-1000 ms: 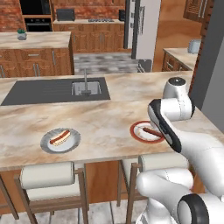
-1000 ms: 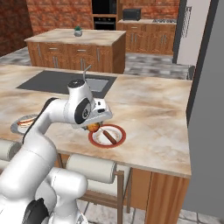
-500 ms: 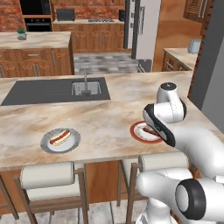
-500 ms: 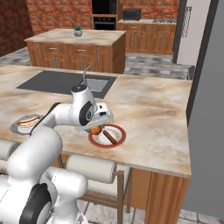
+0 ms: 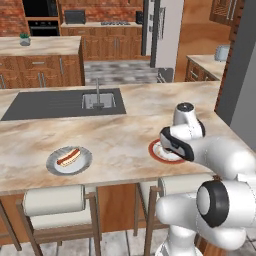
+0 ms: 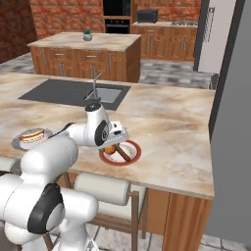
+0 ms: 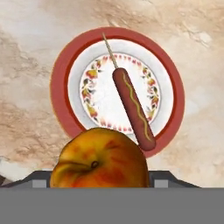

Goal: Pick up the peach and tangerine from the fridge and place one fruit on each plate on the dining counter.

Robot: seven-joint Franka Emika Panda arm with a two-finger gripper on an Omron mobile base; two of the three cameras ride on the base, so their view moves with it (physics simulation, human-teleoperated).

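Gripper (image 6: 113, 145) clamped on peach (image 7: 99, 159), hovering over red-rimmed plate (image 7: 61, 74) at centre of right base view — held above so fruit can drop beside sausage on stick (image 7: 132, 107).

Hand view: peach at bottom centre, plate's floral centre bare at left, room to set it.

Left base view: arm covers that plate's right side; second plate (image 5: 53, 164) with hot dog sits lower left on dining counter (image 5: 120, 135), no fruit on it.
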